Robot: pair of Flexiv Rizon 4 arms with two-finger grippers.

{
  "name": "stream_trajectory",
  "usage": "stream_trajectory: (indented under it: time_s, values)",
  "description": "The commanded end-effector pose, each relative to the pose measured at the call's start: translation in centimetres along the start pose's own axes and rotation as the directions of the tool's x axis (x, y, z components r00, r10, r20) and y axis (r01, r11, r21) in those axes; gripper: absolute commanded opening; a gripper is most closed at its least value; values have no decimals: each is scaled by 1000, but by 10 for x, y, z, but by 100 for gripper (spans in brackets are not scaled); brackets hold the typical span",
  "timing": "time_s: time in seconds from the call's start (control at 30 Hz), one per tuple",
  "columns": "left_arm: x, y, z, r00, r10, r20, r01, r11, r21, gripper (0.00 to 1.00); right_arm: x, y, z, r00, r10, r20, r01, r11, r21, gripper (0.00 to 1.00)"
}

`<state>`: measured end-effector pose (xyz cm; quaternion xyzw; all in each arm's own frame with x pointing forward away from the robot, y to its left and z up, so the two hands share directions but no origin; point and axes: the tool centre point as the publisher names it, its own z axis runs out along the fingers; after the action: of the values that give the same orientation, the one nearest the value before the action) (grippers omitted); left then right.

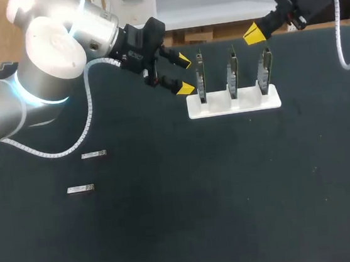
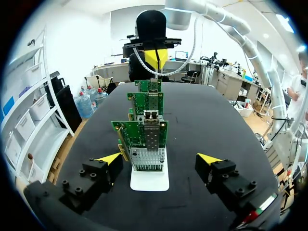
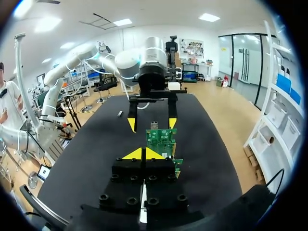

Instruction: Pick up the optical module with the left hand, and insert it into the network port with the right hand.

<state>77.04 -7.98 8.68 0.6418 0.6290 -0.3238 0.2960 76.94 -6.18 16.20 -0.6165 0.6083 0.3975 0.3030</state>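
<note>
Two small silver optical modules lie on the black mat at the left, one a little farther back than the other; one module also shows in the right wrist view. My left gripper is open and empty, just left of the first of three upright green boards. In the left wrist view its fingers flank the nearest board, whose metal port cage faces the camera. My right gripper is shut and empty, up behind the boards; its tips point along the row of boards.
The boards stand in a white holder at the back middle of the black table. My left gripper shows beyond the boards in the right wrist view, and my right gripper beyond them in the left wrist view.
</note>
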Motion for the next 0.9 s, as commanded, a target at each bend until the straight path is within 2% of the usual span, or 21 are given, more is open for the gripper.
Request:
stream_trajectory:
  time_s: [0.03,0.9]
  values:
    - [-1,0,1,1000,-2,-4,2,1000,-1,100,4,0,4,1000,5,5,-5,1000,3,0]
    - [-1,0,1,1000,-2,-4,2,1000,-1,100,9,-7,7,1000,-6,4,6,1000,9,0]
